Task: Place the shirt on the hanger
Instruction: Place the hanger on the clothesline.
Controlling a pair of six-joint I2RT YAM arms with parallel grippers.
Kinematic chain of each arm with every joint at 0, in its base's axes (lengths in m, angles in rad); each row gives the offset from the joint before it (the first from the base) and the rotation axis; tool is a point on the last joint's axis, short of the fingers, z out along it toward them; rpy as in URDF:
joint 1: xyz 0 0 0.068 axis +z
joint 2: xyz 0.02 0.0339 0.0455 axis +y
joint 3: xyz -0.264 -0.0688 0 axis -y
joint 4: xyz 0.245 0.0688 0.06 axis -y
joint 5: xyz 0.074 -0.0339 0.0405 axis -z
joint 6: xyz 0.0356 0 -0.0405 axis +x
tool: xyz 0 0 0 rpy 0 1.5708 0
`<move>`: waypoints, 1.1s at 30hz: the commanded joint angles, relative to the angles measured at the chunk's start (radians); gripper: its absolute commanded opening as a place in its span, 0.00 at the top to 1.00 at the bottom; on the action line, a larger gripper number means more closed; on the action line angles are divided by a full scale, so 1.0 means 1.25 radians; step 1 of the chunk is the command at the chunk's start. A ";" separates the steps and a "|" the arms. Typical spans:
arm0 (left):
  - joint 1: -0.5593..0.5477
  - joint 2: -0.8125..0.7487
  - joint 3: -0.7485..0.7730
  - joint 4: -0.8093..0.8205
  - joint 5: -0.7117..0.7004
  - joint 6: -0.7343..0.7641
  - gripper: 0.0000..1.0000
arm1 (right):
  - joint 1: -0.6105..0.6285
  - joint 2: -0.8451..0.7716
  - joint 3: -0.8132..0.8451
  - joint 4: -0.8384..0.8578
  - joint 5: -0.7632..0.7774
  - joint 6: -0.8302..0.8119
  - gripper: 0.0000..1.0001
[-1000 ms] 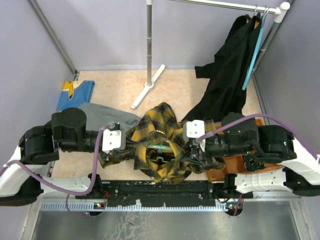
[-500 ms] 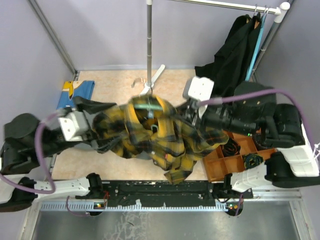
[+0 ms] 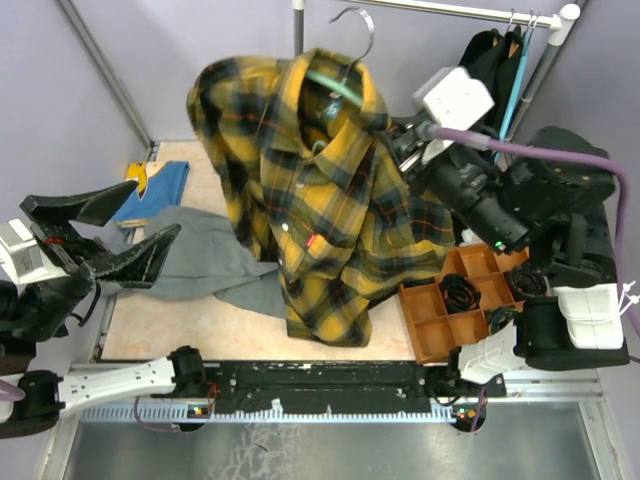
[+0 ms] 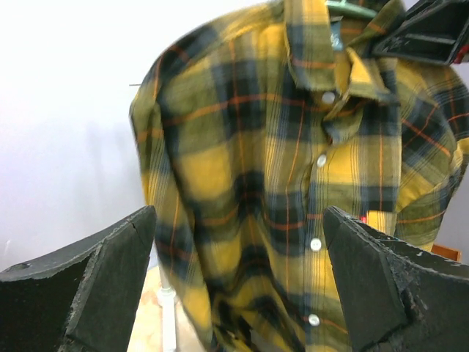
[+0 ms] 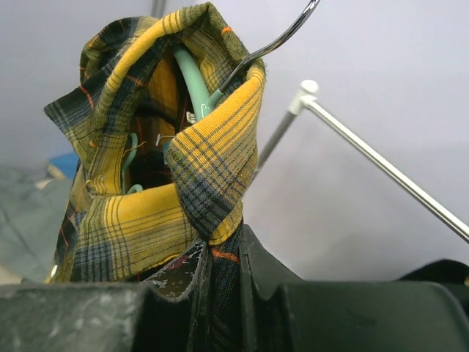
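Shirt aloft in raised right claw

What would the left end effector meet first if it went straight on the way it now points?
Probably the plaid shirt, hanging dead ahead of the open left end effector; distance unclear.

I can't read any writing; the red tag on the shirt is too small.

R gripper hoisted shirt, prob. on hanger; L gripper released.
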 commanded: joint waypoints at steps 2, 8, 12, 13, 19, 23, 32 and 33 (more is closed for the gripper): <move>0.001 -0.013 -0.031 0.020 -0.060 -0.019 0.00 | 0.001 -0.049 0.043 0.261 0.112 -0.078 1.00; 0.001 0.001 -0.078 0.049 -0.057 -0.041 0.00 | 0.001 -0.020 0.136 0.447 0.057 -0.142 1.00; 0.001 0.030 -0.080 0.031 -0.073 -0.058 0.00 | 0.001 0.000 0.168 0.516 0.006 -0.163 1.00; 0.000 0.033 -0.081 0.028 -0.078 -0.061 0.01 | 0.001 0.004 0.168 0.515 0.008 -0.166 1.00; 0.001 0.012 -0.127 0.036 -0.085 -0.085 0.01 | 0.001 -0.061 0.023 0.448 0.053 -0.094 1.00; 0.000 -0.009 -0.163 0.033 -0.095 -0.108 0.01 | 0.001 -0.133 -0.072 0.354 0.082 0.018 1.00; 0.000 0.038 -0.223 -0.060 -0.107 -0.205 0.01 | 0.001 -0.223 -0.317 0.138 0.215 0.279 1.00; 0.001 0.052 -0.234 -0.069 -0.110 -0.221 0.01 | 0.001 -0.219 -0.340 0.126 0.240 0.292 1.00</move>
